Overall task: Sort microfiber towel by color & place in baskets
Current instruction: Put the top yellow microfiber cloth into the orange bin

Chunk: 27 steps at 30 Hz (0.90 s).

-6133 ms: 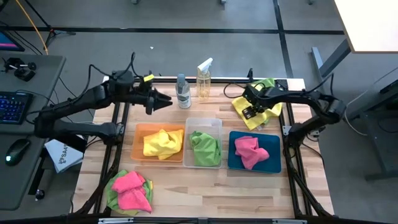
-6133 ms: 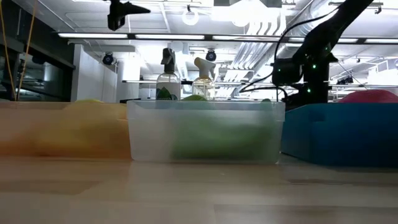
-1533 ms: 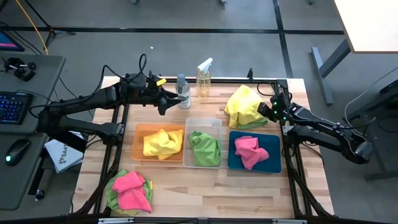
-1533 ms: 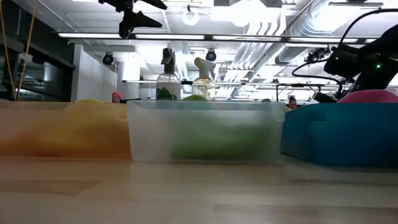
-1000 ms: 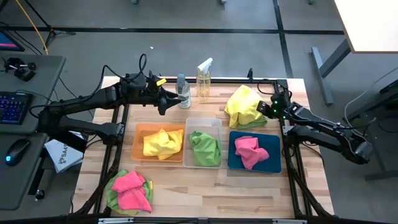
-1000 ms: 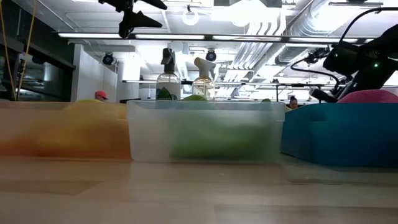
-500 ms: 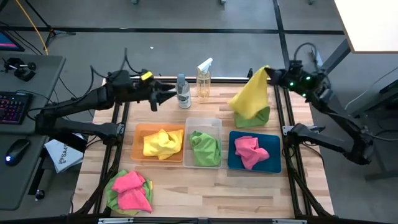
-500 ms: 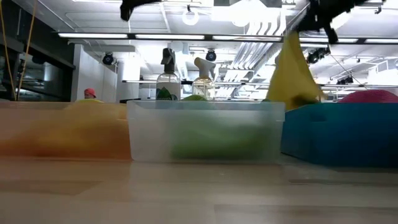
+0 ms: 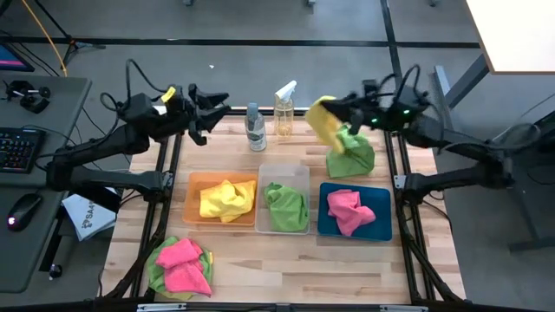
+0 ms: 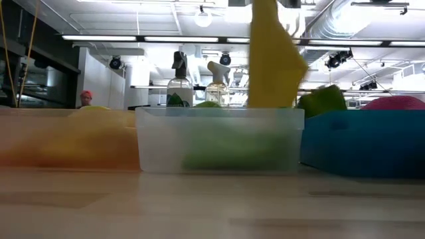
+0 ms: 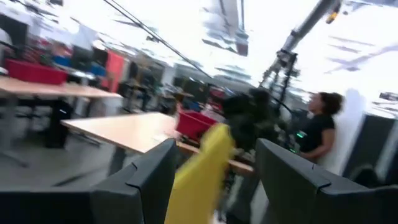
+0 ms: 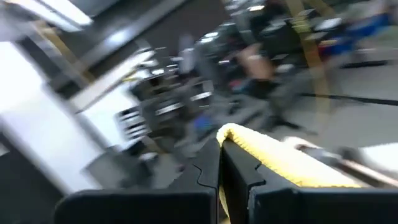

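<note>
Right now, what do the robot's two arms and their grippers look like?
Both arms are dark, slim and jointed, with loose black cables looping along them. The left gripper has two broad dark fingers and a yellow tag near its wrist. The right gripper is dark too, with small green lights glowing behind it.

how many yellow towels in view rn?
2. One yellow towel lies in the orange basket; the other yellow towel hangs from the right gripper, lifted over the table's back right. More could be hidden under the pink-and-green pile at front left.
</note>
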### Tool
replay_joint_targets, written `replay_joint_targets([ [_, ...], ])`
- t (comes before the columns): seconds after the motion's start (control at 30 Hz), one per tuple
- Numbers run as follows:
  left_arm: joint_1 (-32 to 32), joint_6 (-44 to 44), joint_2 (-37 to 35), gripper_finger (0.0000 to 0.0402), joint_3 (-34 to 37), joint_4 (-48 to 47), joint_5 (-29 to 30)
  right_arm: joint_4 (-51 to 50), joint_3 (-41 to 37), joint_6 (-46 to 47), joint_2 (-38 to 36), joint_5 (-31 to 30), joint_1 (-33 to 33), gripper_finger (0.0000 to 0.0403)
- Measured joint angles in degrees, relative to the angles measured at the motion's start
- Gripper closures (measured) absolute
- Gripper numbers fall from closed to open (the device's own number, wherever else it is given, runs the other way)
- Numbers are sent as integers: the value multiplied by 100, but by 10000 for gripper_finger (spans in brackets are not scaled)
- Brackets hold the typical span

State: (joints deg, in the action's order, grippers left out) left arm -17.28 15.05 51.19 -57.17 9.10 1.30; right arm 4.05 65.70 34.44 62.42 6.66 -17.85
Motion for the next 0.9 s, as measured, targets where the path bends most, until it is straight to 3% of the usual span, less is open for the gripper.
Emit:
replay_joint_targets([
  [0.2, 0, 66, -105, 193, 0, 18, 449, 1065, 770, -195, 1203, 445, 701, 403],
  [0.53, 0, 274, -363, 193, 0, -3, 361, 1009, 2634, -638, 2974, 668, 1333, 403],
  [0.9, 0, 26, -1139, 193, -4, -509, -65, 881, 4028, -750, 4574, -213, 1767, 403],
])
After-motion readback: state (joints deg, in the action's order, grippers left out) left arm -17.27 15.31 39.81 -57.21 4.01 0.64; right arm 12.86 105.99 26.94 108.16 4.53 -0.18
